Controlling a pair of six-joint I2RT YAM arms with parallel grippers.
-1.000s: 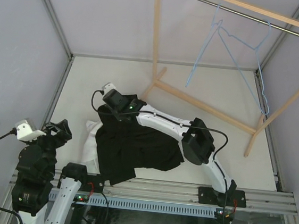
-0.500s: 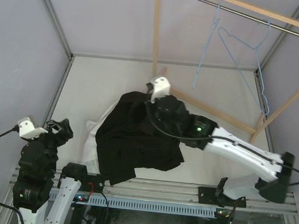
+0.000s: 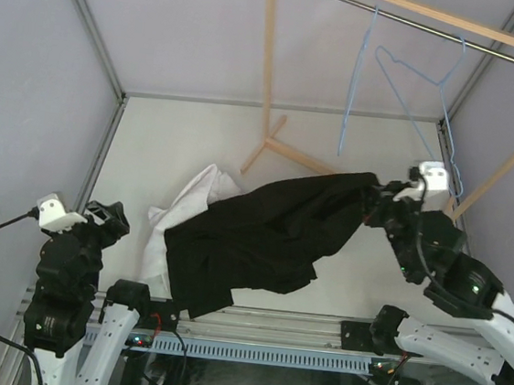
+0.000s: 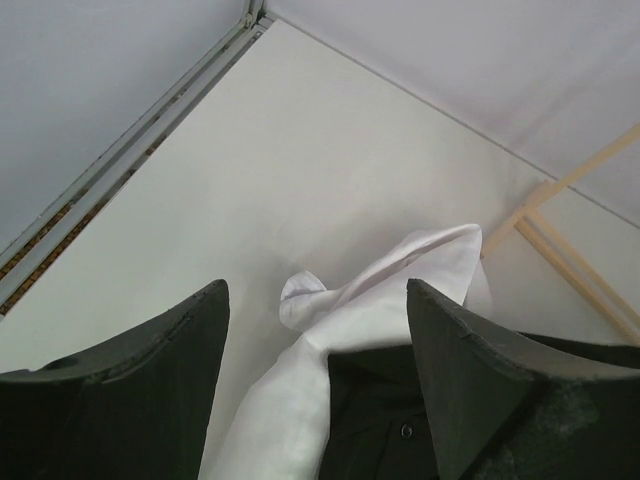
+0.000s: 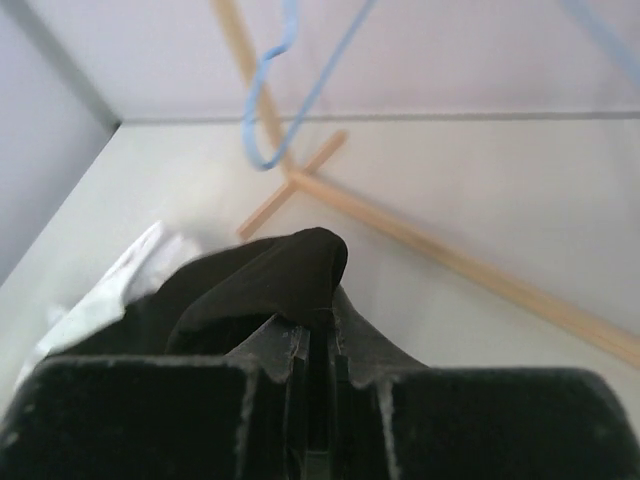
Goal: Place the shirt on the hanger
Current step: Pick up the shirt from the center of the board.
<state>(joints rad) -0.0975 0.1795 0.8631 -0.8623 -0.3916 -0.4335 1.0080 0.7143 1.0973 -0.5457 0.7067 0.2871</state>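
Observation:
The white shirt (image 3: pixel 198 192) lies crumpled on the table at centre left, mostly under a black garment (image 3: pixel 271 235). My right gripper (image 3: pixel 372 201) is shut on an edge of the black garment (image 5: pixel 260 280) and holds it stretched out to the right, raised off the table. The shirt shows as a white patch (image 5: pixel 110 290) behind it. My left gripper (image 3: pixel 107 218) stands open at the near left, apart from the cloth. Between its fingers (image 4: pixel 316 285) I see the shirt's folded sleeve (image 4: pixel 400 280) and the black garment's buttoned part (image 4: pixel 400 410). Two blue wire hangers hang on the rod, at the right.
A wooden rack with a floor crossbeam (image 3: pixel 332 177) and an upright post (image 3: pixel 269 56) stands at the back right; a metal rod (image 3: pixel 412 25) spans its top. Grey walls close the table on three sides. One hanger's lower loop (image 5: pixel 265 120) dangles just ahead of my right gripper.
My right arm swung from the left-centre of the table to the far right, dragging the black garment's edge with it and uncovering more of the white shirt. The left arm barely moved.

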